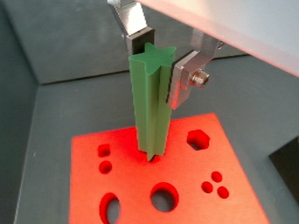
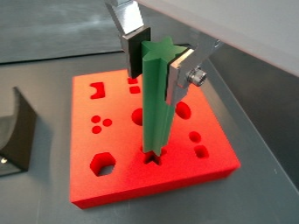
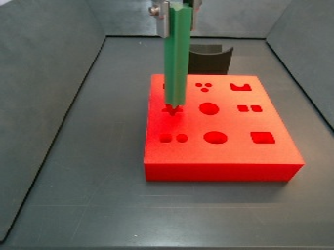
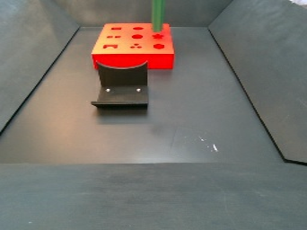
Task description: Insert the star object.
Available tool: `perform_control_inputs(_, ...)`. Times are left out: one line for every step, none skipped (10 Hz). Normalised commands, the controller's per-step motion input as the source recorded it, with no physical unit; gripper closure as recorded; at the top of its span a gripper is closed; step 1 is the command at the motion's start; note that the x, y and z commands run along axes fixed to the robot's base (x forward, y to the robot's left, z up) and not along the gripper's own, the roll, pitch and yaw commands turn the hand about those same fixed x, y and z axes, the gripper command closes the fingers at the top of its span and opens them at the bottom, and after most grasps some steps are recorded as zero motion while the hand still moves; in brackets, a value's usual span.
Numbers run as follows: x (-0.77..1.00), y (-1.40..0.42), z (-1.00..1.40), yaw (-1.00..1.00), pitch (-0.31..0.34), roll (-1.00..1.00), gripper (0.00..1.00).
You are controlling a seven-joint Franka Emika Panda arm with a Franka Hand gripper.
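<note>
1. The gripper (image 1: pixel 156 54) hangs above the red block (image 2: pixel 117 144), its two silver fingers (image 1: pixel 131 19) closed on the upper end of the green bar (image 1: pixel 151 105); both wrist views show the dark pads pressed against the bar's ridged sides.
2. The green bar (image 3: pixel 175 59) stands upright; its lower tip sits at a small star-shaped hole near one edge of the red block (image 3: pixel 222 146); how deep the tip has gone in, I cannot tell.
3. The red block lies flat on the dark floor (image 4: pixel 156 135); its top carries round, square, hexagon and other cut-out holes.
4. The fixture (image 4: pixel 121 90) stands just beside the red block in a side view; in a wrist view its dark edge (image 2: pixel 17 131) shows near the block's side.
5. Grey walls (image 3: pixel 53 117) enclose the floor.
</note>
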Motion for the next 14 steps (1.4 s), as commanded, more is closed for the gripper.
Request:
perform_control_inputs(0.00, 0.00, 0.00, 0.13, -0.007, -0.04, 1.00)
perform_control_inputs(0.01, 0.11, 0.00, 0.37, -0.001, -0.01, 1.00)
perform_control_inputs(0.01, 0.04, 0.00, 0.46, 0.000, 0.00, 1.00)
perform_control_inputs(0.00, 0.00, 0.00, 0.02, 0.000, 0.00, 1.00)
perform_control_inputs(0.00, -0.02, 0.00, 0.02, 0.000, 0.00, 1.00)
perform_control_inputs(0.01, -0.07, -0.24, 0.27, -0.030, 0.01, 1.00)
perform_control_inputs(0.06, -0.02, -0.31, 0.35, -0.030, 0.08, 1.00)
perform_control_inputs(0.03, 0.00, -0.33, 0.31, -0.011, 0.16, 1.00)
perform_control_inputs(0.04, 0.00, -0.32, 0.32, 0.000, 0.18, 1.00)
perform_control_inputs(-0.02, -0.04, -0.27, 0.16, 0.000, 0.16, 1.00)
perform_control_inputs(-0.23, -0.10, -0.10, 0.00, -0.003, 0.08, 1.00)
perform_control_inputs(-0.30, -0.11, -0.04, 0.00, -0.010, 0.08, 1.00)
perform_control_inputs(-0.19, -0.17, -0.03, -0.10, -0.040, 0.03, 1.00)
perform_control_inputs(-0.01, -0.17, -0.09, -0.39, -0.110, 0.00, 1.00)
